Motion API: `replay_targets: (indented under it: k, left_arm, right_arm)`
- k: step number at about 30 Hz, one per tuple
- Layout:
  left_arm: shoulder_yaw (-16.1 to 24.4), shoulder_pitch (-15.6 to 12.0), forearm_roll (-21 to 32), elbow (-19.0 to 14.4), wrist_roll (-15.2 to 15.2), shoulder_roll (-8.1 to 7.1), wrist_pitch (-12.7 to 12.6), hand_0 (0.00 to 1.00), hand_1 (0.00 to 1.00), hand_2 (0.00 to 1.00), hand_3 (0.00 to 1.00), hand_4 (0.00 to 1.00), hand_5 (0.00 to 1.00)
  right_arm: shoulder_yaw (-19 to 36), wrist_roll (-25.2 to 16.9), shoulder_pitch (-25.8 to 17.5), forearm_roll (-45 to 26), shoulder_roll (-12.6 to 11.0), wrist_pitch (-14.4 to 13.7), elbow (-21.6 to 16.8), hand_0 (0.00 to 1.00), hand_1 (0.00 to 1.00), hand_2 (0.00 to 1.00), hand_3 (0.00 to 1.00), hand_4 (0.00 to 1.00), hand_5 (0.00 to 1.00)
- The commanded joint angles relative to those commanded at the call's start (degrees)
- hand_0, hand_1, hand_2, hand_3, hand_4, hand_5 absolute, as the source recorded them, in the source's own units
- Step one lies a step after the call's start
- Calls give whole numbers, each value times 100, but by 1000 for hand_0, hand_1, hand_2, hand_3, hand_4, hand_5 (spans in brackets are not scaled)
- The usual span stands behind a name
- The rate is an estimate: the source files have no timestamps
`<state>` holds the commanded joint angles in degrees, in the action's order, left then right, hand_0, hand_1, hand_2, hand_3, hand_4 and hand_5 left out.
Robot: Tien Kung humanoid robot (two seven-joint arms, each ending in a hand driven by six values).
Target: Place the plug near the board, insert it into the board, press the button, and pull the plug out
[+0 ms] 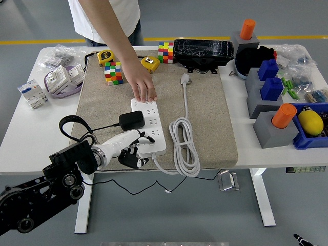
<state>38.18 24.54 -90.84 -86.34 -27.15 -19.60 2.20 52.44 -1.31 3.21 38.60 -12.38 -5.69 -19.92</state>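
The black plug (131,120) sits on the left edge of the white power strip (149,128), which lies on the tan mat (205,118) on the counter (31,133). The left hand (130,147) rests near the strip's near end, fingers loosely curled and grasping nothing. A person's hand (142,86) presses on the strip's far end.

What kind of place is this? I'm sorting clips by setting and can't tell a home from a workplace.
Probably a robotics lab or test workshop, not a home. A white height-adjustable table stands on a grey floor with a yellow line, crowded with test props: Rubik's cubes, a power strip, and grey blocks holding pegs.
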Motion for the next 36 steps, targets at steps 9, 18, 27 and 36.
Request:
replay_targets:
  k: [9, 18, 27, 36]
  left_arm:
    - [-69, 34, 10, 133, -62, 13, 13, 67, 34, 119, 759, 656, 2]
    - [-87, 0, 43, 124, 13, 18, -22, 67, 34, 121, 749, 641, 2]
    - [225, -82, 1112, 27, 1161, 22, -698, 86, 29, 156, 674, 682, 76]
    - [215, -41, 1317, 313, 2266, 93, -1920, 234, 253, 333, 499, 814, 224]
  right_arm:
    - [14, -1, 5, 3, -4, 1, -2, 610, 638, 643, 552, 949, 481]
    - [34, -1, -9, 10, 1, 1, -7, 610, 639, 643, 551, 949, 483]
    - [47, 0, -18, 18, 6, 1, -3, 610, 638, 643, 551, 950, 483]
    - [47, 0, -15, 13, 8, 3, 0, 610, 638, 643, 551, 950, 482]
